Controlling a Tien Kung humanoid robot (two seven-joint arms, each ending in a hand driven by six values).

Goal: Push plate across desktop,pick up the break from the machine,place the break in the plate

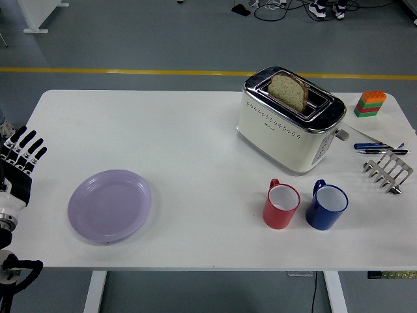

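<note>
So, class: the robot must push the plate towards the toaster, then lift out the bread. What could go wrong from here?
1. The purple plate lies close to the table's near edge; a skewed push by the left hand might tip it off.
2. The red mug and blue mug stand before the toaster; plate or arm could knock them.
3. The bread leans in its slot, so fingers might snag.

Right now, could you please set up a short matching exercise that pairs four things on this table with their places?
Things:
1. plate
2. bread slice
3. blue mug
4. block stack

Places:
A. far right corner of the table
B. upright in the toaster slot
C. front left, near the left robot hand
D. right of the red mug

Pairs: 1-C, 2-B, 3-D, 4-A
</note>
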